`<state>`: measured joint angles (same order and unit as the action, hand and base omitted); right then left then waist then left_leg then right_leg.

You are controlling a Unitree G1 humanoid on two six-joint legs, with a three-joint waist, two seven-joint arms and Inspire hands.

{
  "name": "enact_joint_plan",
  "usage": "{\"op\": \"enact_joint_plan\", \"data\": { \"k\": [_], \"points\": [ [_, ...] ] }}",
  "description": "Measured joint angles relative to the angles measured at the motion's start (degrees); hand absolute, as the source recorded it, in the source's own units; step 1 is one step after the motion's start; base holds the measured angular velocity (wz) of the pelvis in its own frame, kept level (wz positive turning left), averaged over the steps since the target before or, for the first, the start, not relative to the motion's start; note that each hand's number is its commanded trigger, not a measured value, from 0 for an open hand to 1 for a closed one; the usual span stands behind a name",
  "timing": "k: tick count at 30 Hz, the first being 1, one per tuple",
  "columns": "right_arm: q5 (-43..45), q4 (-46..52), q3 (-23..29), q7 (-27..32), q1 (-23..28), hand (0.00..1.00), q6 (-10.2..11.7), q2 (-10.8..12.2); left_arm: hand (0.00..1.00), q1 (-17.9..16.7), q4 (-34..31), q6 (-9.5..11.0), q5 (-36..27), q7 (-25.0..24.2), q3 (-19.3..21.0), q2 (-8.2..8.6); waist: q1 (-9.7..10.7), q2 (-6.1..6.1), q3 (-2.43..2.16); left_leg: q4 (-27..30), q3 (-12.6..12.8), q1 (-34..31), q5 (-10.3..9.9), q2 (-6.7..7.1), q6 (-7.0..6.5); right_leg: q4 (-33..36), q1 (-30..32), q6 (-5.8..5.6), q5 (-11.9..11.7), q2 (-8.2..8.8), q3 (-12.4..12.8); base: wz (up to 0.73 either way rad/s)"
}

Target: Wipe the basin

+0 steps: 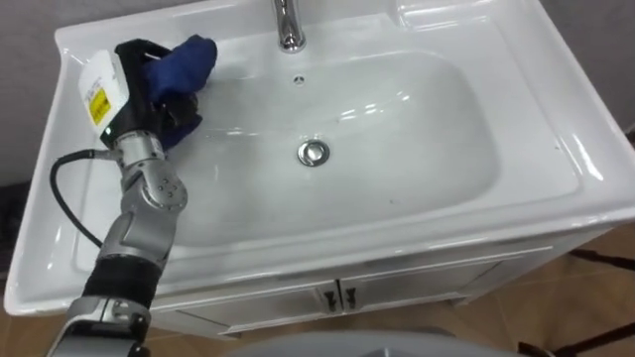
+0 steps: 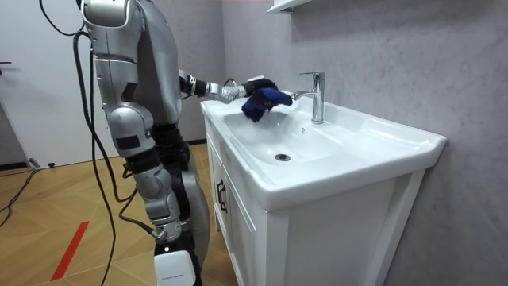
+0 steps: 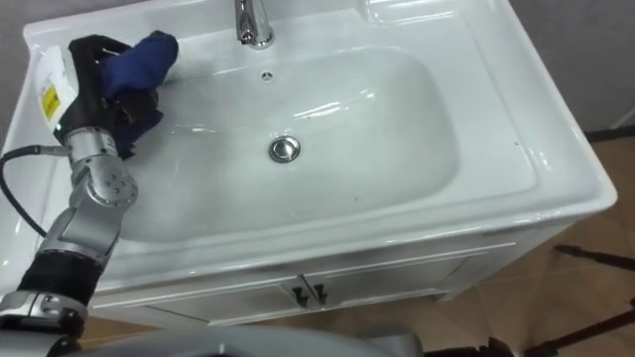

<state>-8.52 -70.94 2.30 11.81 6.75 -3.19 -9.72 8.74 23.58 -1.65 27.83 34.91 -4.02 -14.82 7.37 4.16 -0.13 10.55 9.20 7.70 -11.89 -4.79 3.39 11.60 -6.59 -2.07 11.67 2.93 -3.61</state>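
I'm holding the cloth (image 1: 189, 58) in my left hand (image 1: 157, 97), fingers curled round it, at the far left corner of the basin (image 1: 417, 174). Sweeping right from here, I'm risking its loose end catching the tap (image 1: 288, 30).

dark blue cloth (image 1: 187, 61), white basin (image 1: 397, 149), chrome faucet (image 1: 288, 25)
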Motion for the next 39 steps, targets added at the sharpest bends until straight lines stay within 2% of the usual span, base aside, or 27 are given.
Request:
{"op": "enact_joint_plan", "data": {
  "k": [3, 7, 12, 14, 21, 25, 29, 34, 39],
  "points": [
    [-0.1, 0.0, -1.1, 0.0, -0.6, 0.00, 0.0, 0.0, 1.00, 0.0, -1.0, -0.4, 0.2, 0.0, 0.0, -0.01, -0.2, 0.26, 0.11, -0.1, -0.2, 0.0, 0.0, 0.01, 0.00, 0.0, -0.2, 0.00, 0.0, 0.02, -0.4, 0.06],
    [0.1, 0.5, -1.1, 0.1, -0.3, 0.00, 0.0, -0.4, 1.00, -0.4, -1.0, -0.6, 2.3, 0.1, 0.1, -0.01, -1.5, 0.83, 0.18, 0.0, -0.1, 0.0, 0.0, 0.04, 0.00, 0.0, -0.1, 0.00, 0.0, 0.06, -0.4, 0.00],
    [0.1, 0.6, -1.1, 0.1, 0.1, 0.00, -0.6, -1.9, 1.00, -3.2, -1.1, -1.5, 3.3, 0.8, 2.3, -0.07, -1.8, 1.66, -0.14, 0.0, -0.2, 0.1, 0.0, 0.08, 0.00, -0.1, 0.1, -0.02, 0.0, 0.11, -0.5, 0.00],
    [0.1, 0.6, -1.1, 0.1, 0.2, 0.00, -0.6, -2.5, 1.00, -3.7, -1.1, -2.2, 3.3, 0.9, 3.7, -0.08, -2.2, 1.86, -0.07, 0.1, -0.2, 0.1, 0.0, 0.08, 0.00, 0.0, 0.1, -0.02, 0.0, 0.15, -0.5, 0.00],
    [0.1, 1.4, -1.1, 0.0, 0.3, 0.00, -0.7, -3.0, 1.00, -4.8, -1.3, -2.3, 3.2, 2.4, 5.8, -0.58, -3.0, 2.07, 0.00, 0.2, -0.7, 0.2, 0.0, 0.13, 0.00, -0.1, -0.4, -0.07, 0.1, 0.27, -1.1, 0.04],
    [0.1, 2.3, -1.1, -0.8, 0.5, 0.00, -0.7, -2.9, 1.00, -8.7, -2.7, -2.6, 3.3, 2.0, 6.4, -0.66, -3.1, 1.69, 0.24, 0.2, -0.7, 0.4, 0.0, 0.19, 0.00, -0.1, -0.8, -0.09, 0.1, 0.33, -1.2, 0.00],
    [0.2, 2.4, -1.1, -2.0, 0.6, 0.00, -0.7, -2.9, 1.00, -11.2, -2.7, -2.9, 3.3, 0.6, 6.5, -0.67, -3.7, 1.32, 0.18, 0.2, -0.8, 0.1, 0.0, 0.25, 0.00, -0.8, -0.7, -0.14, 0.1, 0.33, -1.2, 0.00],
    [2.9, 4.0, -1.0, -2.2, 1.8, 0.00, -0.7, -2.9, 1.00, -11.6, -2.7, -3.1, 4.2, 0.6, 7.5, -0.67, -4.7, 0.72, 0.05, 0.2, -1.2, -0.2, 0.0, 0.36, 0.00, -0.9, -0.5, -0.15, 0.1, 0.35, -1.3, 0.02],
    [5.4, 4.9, -1.0, -2.2, 1.6, 0.00, -0.7, -2.9, 1.00, -11.6, -2.7, -3.3, 4.5, 0.6, 8.4, -0.67, -4.6, 0.77, -0.03, 0.2, -1.3, -0.2, 0.0, 0.37, 0.00, -1.0, -0.6, -0.14, 0.1, 0.34, -1.3, 0.00]
  ]
}}
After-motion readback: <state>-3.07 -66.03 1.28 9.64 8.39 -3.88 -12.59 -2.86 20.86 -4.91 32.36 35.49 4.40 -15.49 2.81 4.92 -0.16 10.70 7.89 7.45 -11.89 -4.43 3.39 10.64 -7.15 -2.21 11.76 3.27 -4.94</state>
